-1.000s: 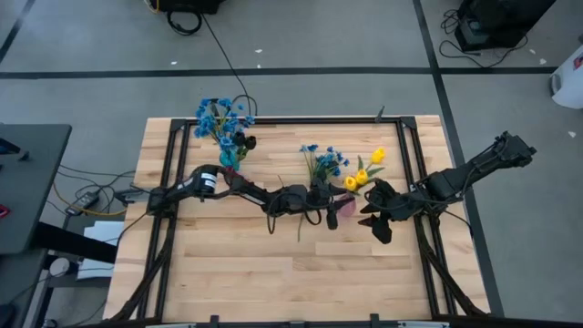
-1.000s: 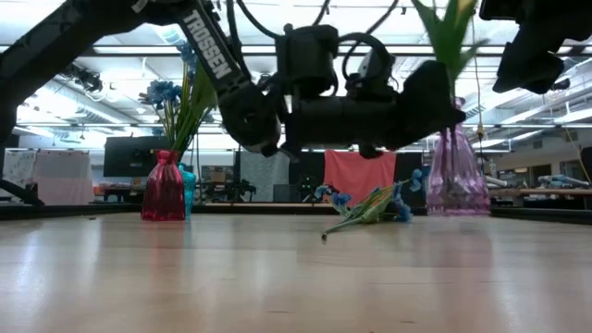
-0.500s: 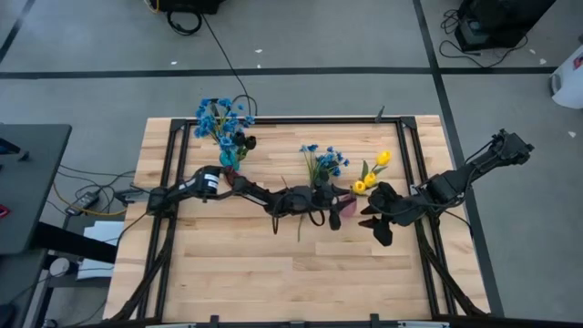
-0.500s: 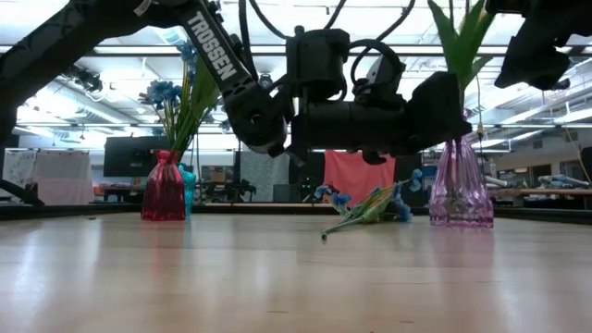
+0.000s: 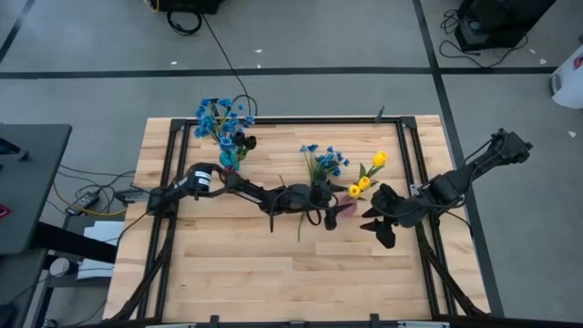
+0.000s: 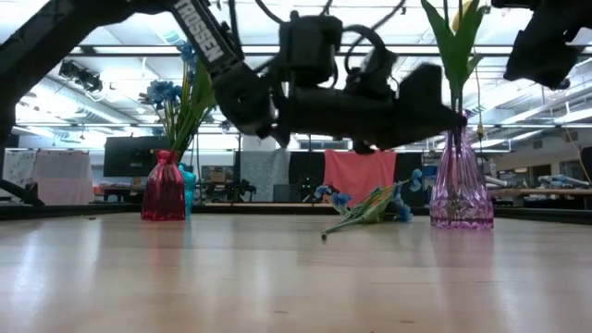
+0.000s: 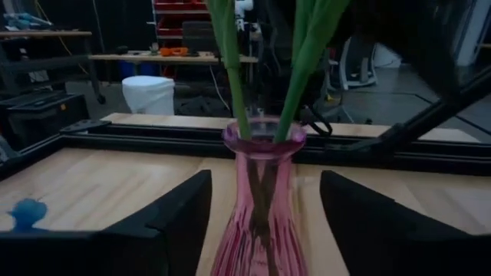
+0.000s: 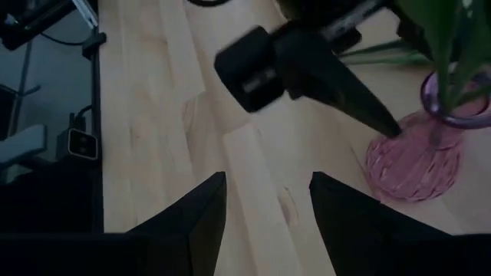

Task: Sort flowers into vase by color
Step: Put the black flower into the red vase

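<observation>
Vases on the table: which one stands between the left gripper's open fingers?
The pink glass vase holding green stems, with the left gripper around it; the red vase stands far off, holding blue flowers.

left arm point(image 5: 246, 189): black, slim jointed links; a white band around one segment near its base end
left arm lettering point(image 6: 199, 30): white capitals "TROSSEN" along a link, seen in the low view
left arm cables point(image 5: 314, 216): thin black loops curling out by the wrist; one arcs over the wrist housing in the low view
left gripper point(image 7: 265, 222): two broad, flat, matte black fingers with slanted inner edges
right arm point(image 5: 465, 175): black, boxy joint housings, angular outline
right gripper point(image 8: 267, 211): two dark wedge-shaped fingers tapering to blunt tips
finish: dull black all over, no coloured trim seen
</observation>
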Tool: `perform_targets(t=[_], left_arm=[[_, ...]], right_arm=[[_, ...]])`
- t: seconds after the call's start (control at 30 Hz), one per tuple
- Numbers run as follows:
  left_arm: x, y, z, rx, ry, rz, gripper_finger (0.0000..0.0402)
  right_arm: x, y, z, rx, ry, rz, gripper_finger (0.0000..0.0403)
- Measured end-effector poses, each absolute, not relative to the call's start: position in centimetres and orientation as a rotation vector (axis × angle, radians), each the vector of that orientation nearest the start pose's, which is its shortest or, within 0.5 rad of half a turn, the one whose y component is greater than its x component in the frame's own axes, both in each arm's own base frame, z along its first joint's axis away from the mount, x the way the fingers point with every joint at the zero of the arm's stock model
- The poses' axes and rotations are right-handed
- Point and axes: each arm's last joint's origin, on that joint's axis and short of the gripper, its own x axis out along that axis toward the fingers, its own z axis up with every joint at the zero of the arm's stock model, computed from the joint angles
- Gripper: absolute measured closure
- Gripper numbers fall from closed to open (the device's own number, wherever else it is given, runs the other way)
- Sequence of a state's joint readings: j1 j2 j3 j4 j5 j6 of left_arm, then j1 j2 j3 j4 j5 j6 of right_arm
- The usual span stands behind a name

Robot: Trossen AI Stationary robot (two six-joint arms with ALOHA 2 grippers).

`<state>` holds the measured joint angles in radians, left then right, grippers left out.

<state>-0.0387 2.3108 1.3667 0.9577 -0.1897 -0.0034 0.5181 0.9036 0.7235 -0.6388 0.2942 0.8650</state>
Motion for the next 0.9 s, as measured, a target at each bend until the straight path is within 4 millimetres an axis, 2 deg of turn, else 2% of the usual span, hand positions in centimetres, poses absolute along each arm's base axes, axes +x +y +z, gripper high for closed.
perform_targets(t=[0.2, 0.37, 0.53, 0.63, 0.77, 0.9], left_arm=[[46.6, -1.3, 14.0, -0.001, 0.021, 0.15, 0.0128], [44.0, -1.1, 14.0, -0.011, -0.054, 0.179, 0.0127], [40.6, -0.8, 13.3, -0.025, -0.115, 0.232, 0.0128], [39.1, -0.7, 13.1, -0.027, -0.085, 0.254, 0.0128], [38.4, -0.4, 13.9, -0.028, 0.012, 0.274, 0.0129], [38.1, 0.1, 15.1, 0.035, 0.119, 0.294, 0.0129]], right_arm=[[14.2, 7.8, 26.5, 0.388, 0.708, -0.089, 0.0202], [12.6, 7.0, 27.4, 0.349, 0.585, -0.114, 0.0202], [11.8, 6.8, 26.1, 0.325, 0.5, -0.084, 0.0202], [11.7, 6.8, 25.1, 0.337, 0.441, -0.048, 0.0202], [11.7, 6.8, 23.8, 0.315, 0.367, -0.008, 0.0202], [11.3, 6.4, 23.9, 0.302, 0.298, -0.002, 0.0202]])
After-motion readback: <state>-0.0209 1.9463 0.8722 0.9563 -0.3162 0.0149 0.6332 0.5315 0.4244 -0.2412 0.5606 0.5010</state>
